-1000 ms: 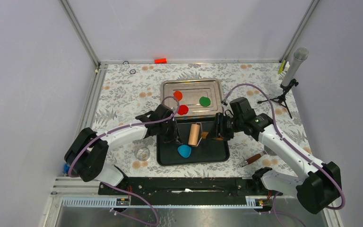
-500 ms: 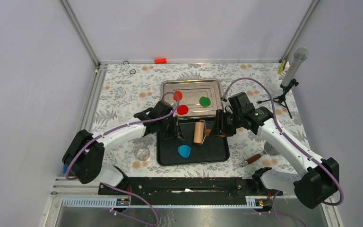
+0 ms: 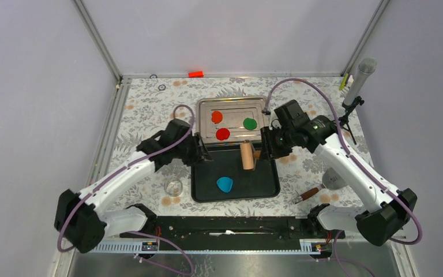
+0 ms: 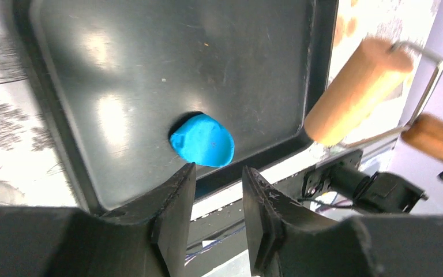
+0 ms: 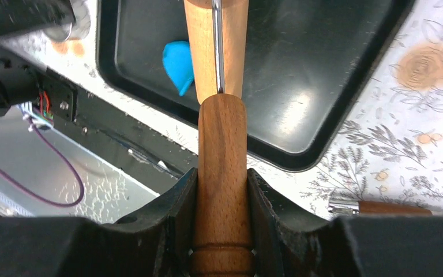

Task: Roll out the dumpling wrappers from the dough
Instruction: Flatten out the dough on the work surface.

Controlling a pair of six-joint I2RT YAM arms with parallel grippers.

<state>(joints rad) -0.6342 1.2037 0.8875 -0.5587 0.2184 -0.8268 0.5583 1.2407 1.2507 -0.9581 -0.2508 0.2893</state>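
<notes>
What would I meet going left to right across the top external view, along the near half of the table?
Clear glass → left tool → blue dough → rolling pin → right tool → spatula.

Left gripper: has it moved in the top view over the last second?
Yes. The left gripper has drawn back leftward, from over the black tray beside the rolling pin to that tray's far left corner.

The left arm (image 3: 124, 176) and right arm (image 3: 352, 176) have white links and black joints. A purple cable (image 3: 300, 80) trails along each. The left gripper (image 4: 217, 173) is matte black.
</notes>
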